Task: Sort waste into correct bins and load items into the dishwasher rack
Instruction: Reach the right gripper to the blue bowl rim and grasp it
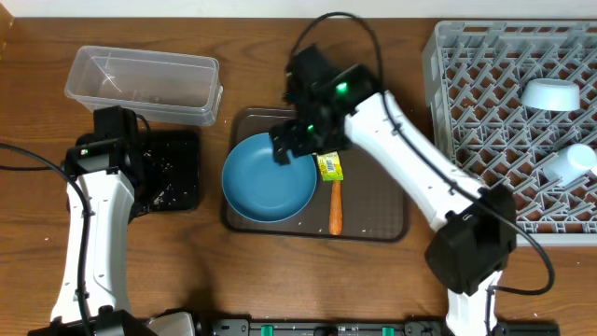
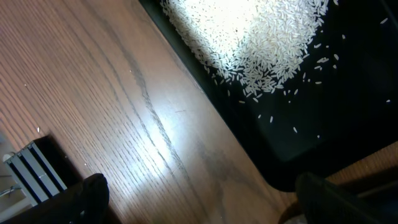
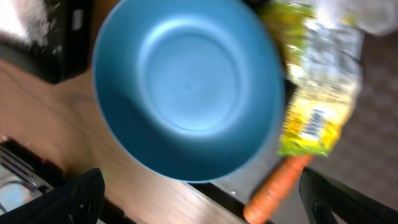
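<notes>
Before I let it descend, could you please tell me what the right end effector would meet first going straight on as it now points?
Probably the blue dish, which fills the middle of its wrist view; the snack wrapper and carrot lie off to the side. Depth is unclear.

Bright even light, white glare on rice (image 2: pixel 249 37) and table (image 2: pixel 143 130), blurred wrapper (image 3: pixel 317 99) in right-wrist view

Snack wrapper (image 3: pixel 311 118) blurred in right wrist view; dishwasher rack (image 1: pixel 485 103) cut off at overhead's right edge
</notes>
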